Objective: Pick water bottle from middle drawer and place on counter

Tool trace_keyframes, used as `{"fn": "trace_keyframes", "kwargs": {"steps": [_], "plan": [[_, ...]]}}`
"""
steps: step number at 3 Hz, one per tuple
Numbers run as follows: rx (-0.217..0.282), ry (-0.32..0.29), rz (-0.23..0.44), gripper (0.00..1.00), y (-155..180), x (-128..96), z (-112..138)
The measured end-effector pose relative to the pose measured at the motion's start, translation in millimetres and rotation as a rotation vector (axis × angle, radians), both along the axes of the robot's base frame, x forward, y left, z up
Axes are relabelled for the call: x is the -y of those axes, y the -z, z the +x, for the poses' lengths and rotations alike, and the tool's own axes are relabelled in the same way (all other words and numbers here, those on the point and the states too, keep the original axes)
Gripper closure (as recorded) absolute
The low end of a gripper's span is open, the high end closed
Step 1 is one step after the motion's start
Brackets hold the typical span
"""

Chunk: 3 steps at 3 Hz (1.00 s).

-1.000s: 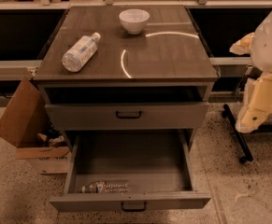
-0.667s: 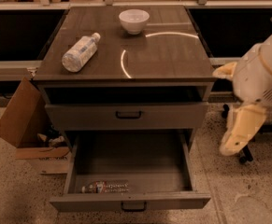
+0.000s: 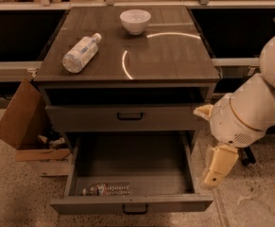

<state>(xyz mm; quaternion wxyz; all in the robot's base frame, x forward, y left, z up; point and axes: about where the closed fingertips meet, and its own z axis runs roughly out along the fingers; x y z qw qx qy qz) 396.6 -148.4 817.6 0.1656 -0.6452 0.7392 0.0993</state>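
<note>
Water bottle (image 3: 106,189) is lying on its side in the near-left corner of the open middle drawer (image 3: 186,162), just behind the drawer front. Gripper (image 3: 217,169) is hanging outside the drawer, off its right wall, well apart from the bottle; it is spread wide open. Counter (image 3: 165,56) is carrying a bigger bottle (image 3: 81,53) on the left and a white bowl (image 3: 135,21) at the far edge, right half bare.

Risks, judging from here:
- reaching across, the arm could be clipping the right wall or drawer front
- the bottle is sitting low and tight to the front, so a grasp may be scraping the floor or pushing it into a roll
- thin crinkled plastic may be squashing and slipping
- grabbing the bigger bottle by mistake
</note>
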Motion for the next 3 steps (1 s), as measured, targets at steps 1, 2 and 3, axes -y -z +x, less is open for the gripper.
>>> {"fn": "trace_keyframes", "kwargs": {"steps": [1,2,3], "plan": [[0.014,0.001,-0.002,0.00,-8,1,3],[-0.001,0.002,0.013,0.00,3,-2,3],[-0.036,-0.013,0.031,0.00,32,-20,3]]}}
